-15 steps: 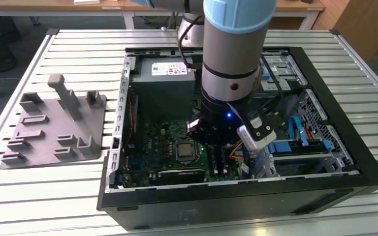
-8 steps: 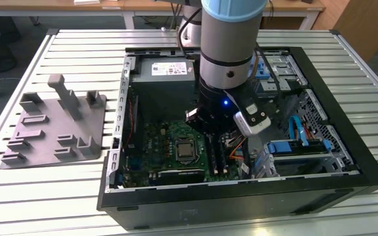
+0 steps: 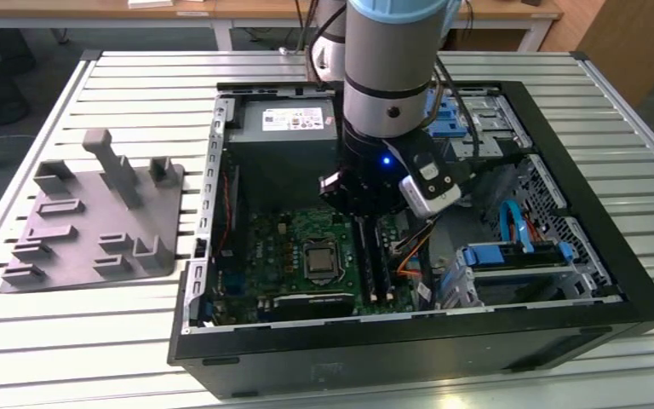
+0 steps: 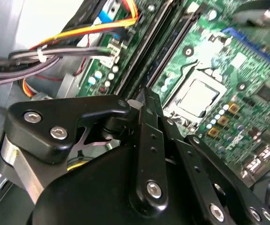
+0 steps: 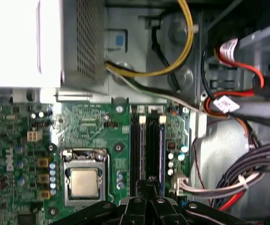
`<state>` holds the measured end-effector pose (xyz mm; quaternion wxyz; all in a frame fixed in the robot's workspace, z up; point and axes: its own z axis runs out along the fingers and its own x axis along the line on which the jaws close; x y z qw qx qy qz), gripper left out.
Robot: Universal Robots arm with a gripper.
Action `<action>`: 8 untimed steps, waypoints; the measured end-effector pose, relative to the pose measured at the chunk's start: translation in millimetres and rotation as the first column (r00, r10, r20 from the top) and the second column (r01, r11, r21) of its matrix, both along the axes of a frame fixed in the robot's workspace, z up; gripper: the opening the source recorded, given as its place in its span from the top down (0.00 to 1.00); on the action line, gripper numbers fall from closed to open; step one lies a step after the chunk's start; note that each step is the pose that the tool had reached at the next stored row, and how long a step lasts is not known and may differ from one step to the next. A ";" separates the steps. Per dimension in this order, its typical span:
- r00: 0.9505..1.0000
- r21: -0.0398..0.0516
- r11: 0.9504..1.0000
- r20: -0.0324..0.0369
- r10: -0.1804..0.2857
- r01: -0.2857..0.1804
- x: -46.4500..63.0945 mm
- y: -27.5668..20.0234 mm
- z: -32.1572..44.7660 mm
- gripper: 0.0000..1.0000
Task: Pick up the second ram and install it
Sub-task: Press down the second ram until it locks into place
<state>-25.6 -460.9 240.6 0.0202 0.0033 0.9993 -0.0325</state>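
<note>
Black end effector pressed together directly over the second ram, seated upright in motherboard slot

A thick silver-grey robot arm with a pale blue joint cap and black bands. A small blue light glows on its black wrist, beside a silver camera block. The claw is matte black linkage bars fastened with silver screws.

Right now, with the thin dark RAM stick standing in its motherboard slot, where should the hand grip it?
Pinch the thin dark RAM stick across its flat faces at the upper long edge, mid-length, coming straight down. It stands on edge in the green motherboard, parallel slots close alongside, so only the top seems reachable.
</note>
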 end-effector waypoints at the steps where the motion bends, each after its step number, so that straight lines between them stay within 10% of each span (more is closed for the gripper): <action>1: 1.000 0.001 1.000 0.000 0.000 0.000 0.1 0.3 2.2 0.90; 8: 1.000 0.002 1.000 0.000 0.000 0.000 0.0 0.7 8.5 0.90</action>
